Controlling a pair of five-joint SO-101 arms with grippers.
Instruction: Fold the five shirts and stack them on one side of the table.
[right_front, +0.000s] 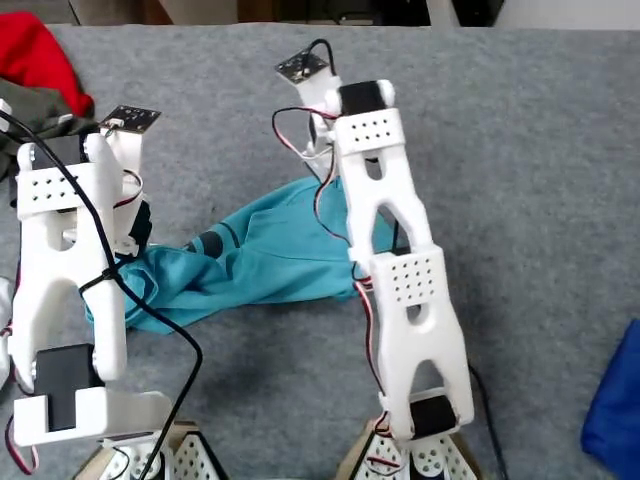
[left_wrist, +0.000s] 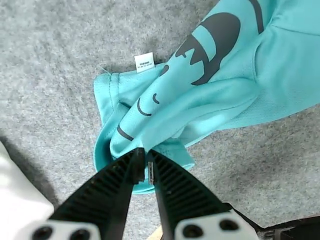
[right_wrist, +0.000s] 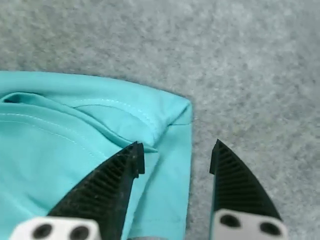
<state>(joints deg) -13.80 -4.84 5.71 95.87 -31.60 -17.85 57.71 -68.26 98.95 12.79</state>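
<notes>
Two pincers attend one teal shirt (right_front: 270, 255), which lies crumpled in the middle of the bench (right_front: 520, 150) between the arms. The left pincer (left_wrist: 146, 159) is clamped on a bunched fold near the white label (left_wrist: 144, 62). The right pincer (right_wrist: 176, 150) stands part open, one finger over the shirt's corner and one over bare bench. Best, I judge, to drop it squarely onto that stitched corner, then pull apart to flatten. The high view adds a red garment (right_front: 30, 50) and a blue garment (right_front: 615, 410); the wrist views give the grips.

Grey, felt-like covering (right_front: 540, 150) — spread flat, its far edge in view.
</notes>
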